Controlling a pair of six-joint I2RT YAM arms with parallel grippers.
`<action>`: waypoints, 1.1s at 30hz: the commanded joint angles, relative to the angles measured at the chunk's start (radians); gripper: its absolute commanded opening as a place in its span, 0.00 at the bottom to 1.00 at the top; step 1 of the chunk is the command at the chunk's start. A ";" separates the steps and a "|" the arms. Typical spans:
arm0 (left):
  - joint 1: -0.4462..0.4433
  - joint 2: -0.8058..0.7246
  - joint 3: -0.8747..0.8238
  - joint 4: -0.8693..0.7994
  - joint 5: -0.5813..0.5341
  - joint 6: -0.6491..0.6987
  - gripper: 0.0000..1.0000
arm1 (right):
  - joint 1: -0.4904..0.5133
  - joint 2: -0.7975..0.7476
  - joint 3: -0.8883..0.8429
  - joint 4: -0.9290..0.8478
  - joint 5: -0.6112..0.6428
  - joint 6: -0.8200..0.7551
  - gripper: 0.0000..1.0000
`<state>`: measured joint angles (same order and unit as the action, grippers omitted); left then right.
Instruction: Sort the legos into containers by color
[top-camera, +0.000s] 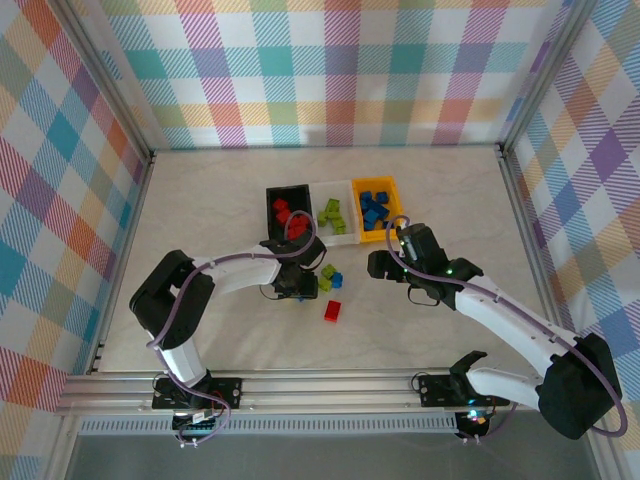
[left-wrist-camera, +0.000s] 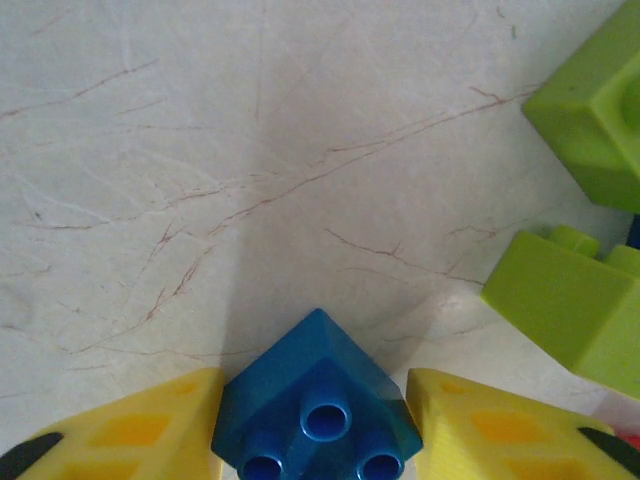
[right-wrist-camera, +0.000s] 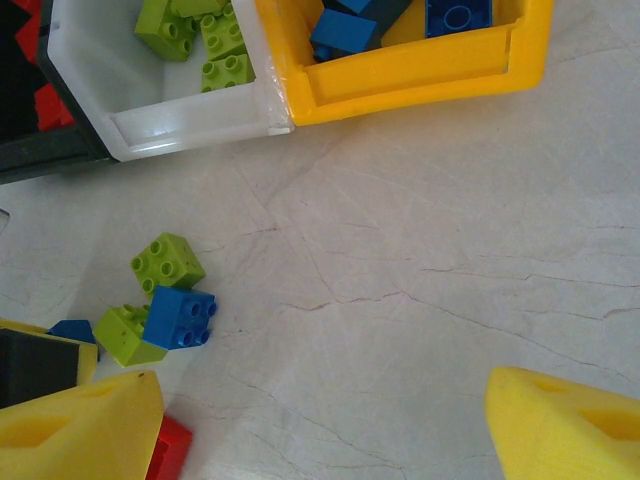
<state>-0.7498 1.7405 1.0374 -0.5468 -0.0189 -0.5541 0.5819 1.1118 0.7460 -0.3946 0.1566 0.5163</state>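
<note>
Left gripper (left-wrist-camera: 316, 410) closing on blue brick (left-wrist-camera: 318, 370) (studs facing camera) | lime bricks (left-wrist-camera: 570, 310) just right | right gripper (right-wrist-camera: 322, 385) spread wide above table (right-wrist-camera: 420, 260) | yellow bin (right-wrist-camera: 400, 80) ahead

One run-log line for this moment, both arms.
left jaws: closing on blue brick | right jaws: open, empty | unsorted: green bricks, red brick

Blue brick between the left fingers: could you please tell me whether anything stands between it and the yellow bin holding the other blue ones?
Yes. Lime green bricks lie right of the blue brick, toward the yellow bin, and the right gripper hovers open before that bin's near wall. Lifting should clear the bricks.
</note>
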 joint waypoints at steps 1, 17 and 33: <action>0.004 -0.014 -0.018 -0.017 -0.004 0.005 0.43 | -0.007 0.000 -0.006 0.023 0.003 0.005 0.84; 0.026 0.025 0.410 -0.079 -0.019 0.060 0.37 | -0.007 0.011 -0.019 0.034 0.001 0.022 0.84; 0.046 0.572 1.128 -0.008 0.059 0.040 0.36 | -0.006 -0.007 -0.027 -0.003 0.000 0.017 0.84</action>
<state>-0.7097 2.2906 2.0895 -0.5655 0.0185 -0.5045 0.5819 1.1179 0.7322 -0.3851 0.1566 0.5201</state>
